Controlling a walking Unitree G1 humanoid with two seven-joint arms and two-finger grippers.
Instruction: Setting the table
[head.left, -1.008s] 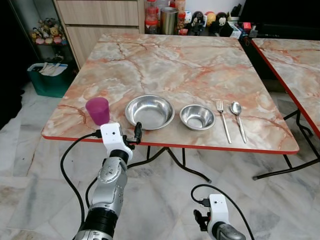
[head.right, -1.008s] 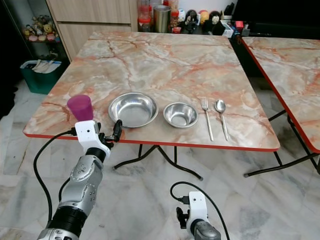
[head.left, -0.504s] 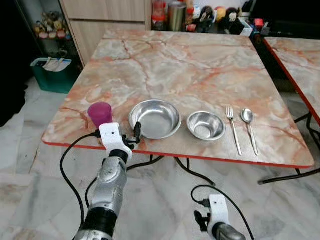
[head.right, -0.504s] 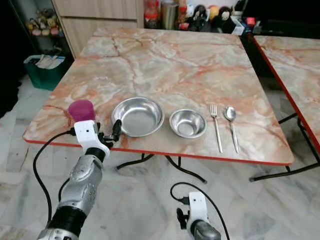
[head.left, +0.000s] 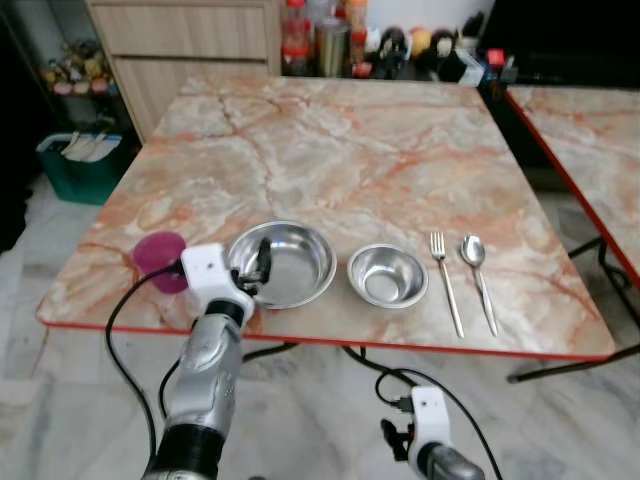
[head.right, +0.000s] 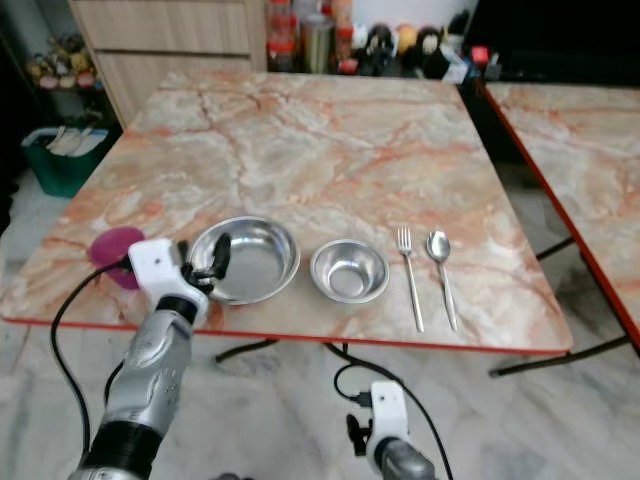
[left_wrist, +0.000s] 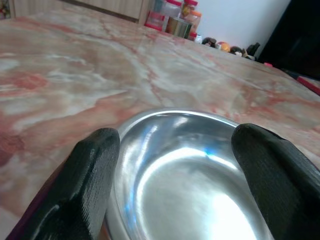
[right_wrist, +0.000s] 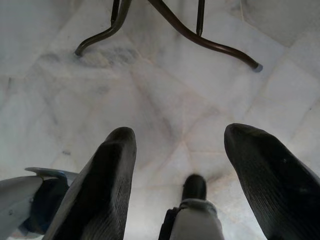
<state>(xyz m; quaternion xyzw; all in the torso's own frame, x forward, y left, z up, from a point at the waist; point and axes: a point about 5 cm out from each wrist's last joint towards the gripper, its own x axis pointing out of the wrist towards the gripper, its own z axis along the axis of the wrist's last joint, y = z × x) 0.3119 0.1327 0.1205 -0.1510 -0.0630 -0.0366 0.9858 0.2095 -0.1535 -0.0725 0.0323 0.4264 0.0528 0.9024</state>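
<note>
Marbled in pink and orange with a red edge, the worktop (head.left: 330, 140) carries a place setting laid in a row along its near side: a purple cup (head.left: 157, 259), a large steel bowl (head.left: 285, 262), a small steel bowl (head.left: 387, 275), a fork (head.left: 445, 282) and a spoon (head.left: 478, 266). The left claw (left_wrist: 172, 165) hovers low at the near rim of the large bowl, its two black fingers (left_wrist: 92, 170) spread apart, one on each side of the rim, with nothing between them; the wrist view looks straight into the bowl's polished hollow. This low, level pose suggests either an approach to grip the rim or a release after setting the bowl down; which of the two cannot be told. The cup stands just beside the left arm's white wrist housing (head.left: 206, 272) and its black cable (head.left: 125, 310), so a sideways sweep could tip it. The small bowl sits near the large one but apart from it, and the fork and spoon lie parallel, close together, farther toward the robot's right. The right claw (right_wrist: 182, 170) hangs idle below the worktop, fingers apart, pointing at the marble floor (right_wrist: 165, 85) and the table's metal legs (right_wrist: 200, 37). Bottles and jars (head.left: 325, 40) crowd the far edge; a second worktop (head.left: 590, 130) stands on the right.
</note>
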